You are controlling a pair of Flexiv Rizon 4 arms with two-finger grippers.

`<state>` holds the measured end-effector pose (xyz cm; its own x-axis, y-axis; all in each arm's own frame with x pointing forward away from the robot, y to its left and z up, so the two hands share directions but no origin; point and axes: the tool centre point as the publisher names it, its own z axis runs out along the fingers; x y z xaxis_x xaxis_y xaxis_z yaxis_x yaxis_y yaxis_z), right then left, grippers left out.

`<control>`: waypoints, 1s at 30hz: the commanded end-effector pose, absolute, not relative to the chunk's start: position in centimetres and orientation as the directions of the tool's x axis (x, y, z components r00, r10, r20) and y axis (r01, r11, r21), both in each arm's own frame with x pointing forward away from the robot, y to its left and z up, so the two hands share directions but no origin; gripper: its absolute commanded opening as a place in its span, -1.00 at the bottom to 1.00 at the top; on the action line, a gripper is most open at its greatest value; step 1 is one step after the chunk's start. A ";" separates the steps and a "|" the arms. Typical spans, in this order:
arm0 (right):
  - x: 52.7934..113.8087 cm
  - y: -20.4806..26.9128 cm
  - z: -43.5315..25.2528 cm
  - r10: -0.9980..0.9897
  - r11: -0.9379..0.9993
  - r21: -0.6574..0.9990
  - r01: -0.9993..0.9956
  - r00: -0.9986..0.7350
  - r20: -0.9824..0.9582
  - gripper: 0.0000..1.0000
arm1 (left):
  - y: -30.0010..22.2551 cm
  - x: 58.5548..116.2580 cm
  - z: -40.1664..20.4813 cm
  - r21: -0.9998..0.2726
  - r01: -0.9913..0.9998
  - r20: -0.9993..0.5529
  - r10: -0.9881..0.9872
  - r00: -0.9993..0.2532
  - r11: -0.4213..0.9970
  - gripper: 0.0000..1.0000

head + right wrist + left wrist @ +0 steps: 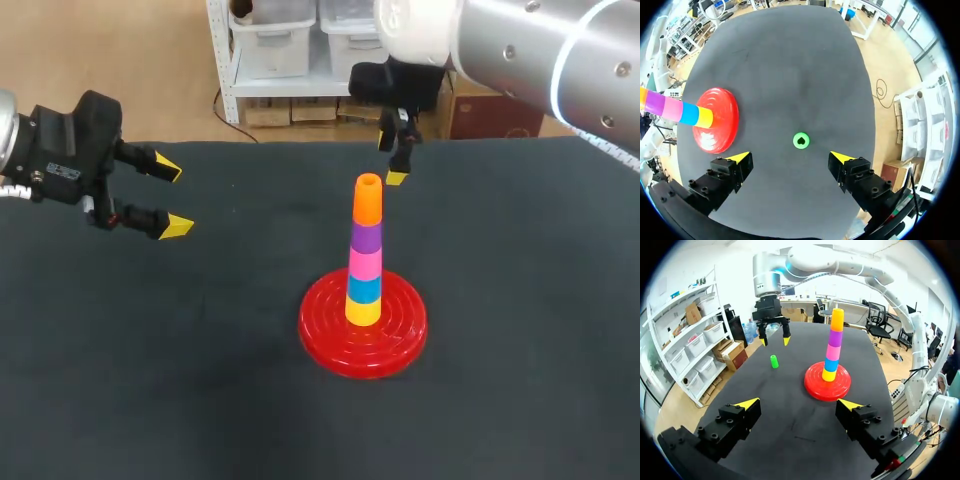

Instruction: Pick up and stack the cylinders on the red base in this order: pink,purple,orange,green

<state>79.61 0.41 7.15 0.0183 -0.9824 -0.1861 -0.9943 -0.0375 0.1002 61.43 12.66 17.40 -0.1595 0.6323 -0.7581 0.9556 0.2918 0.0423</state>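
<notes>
1. The step in hand, as I judge it, is picking up the small green cylinder [800, 140], the last piece. It stands upright and alone on the dark cloth surface [150, 380]. From the round red ribbed plastic base [320, 335] it lies at about 12 o'clock in the head view, well apart from it.
2. The base carries a tower of yellow, blue, pink and purple pieces with the orange cylinder [367, 200] on top, so the green one goes over the orange tip.
3. To do it well, I should bring my right gripper [790, 158] straight down with the cylinder centred between the fingers. In the wrist view it sits just ahead of the gap and slightly to one side, so a small correction comes first.
4. I should grip low and square on the cylinder so that it stays upright. It is small and light-looking, so a glancing finger could tip it over.
5. When carrying it I should approach the tower from above, because a sideways brush could topple the tall stack.
6. My right gripper hangs above the green cylinder with its fingers spread wide, touching nothing.
7. My left gripper [172, 198] is also spread wide and empty, at about 10 o'clock from the base and well apart from it.
</notes>
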 end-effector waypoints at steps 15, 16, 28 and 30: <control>78.3 0.1 4.8 -0.995 0.005 0.041 -0.999 -0.009 -0.102 1.00 | 12.8 61.4 17.2 0.046 0.956 -0.761 0.629 -0.155 0.291 1.00; 78.6 0.4 4.6 -0.996 0.002 0.051 -0.999 -0.006 -0.087 1.00 | 12.8 61.4 17.2 0.046 0.956 -0.761 0.629 -0.155 0.291 1.00; 80.3 2.3 3.5 -0.998 -0.039 0.076 -0.996 0.036 -0.045 1.00 | 12.8 61.4 17.2 0.046 0.956 -0.761 0.629 -0.155 0.291 1.00; 80.5 2.4 3.4 -0.999 -0.038 0.089 -0.995 0.036 -0.024 1.00 | 12.8 61.4 17.2 0.046 0.956 -0.761 0.629 -0.155 0.291 1.00</control>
<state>79.41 1.72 3.54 0.0360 -0.9983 -0.0456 -0.9984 -0.0380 0.0422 61.43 12.66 17.40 -0.1595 0.6323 -0.7581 0.9555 0.2918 0.0423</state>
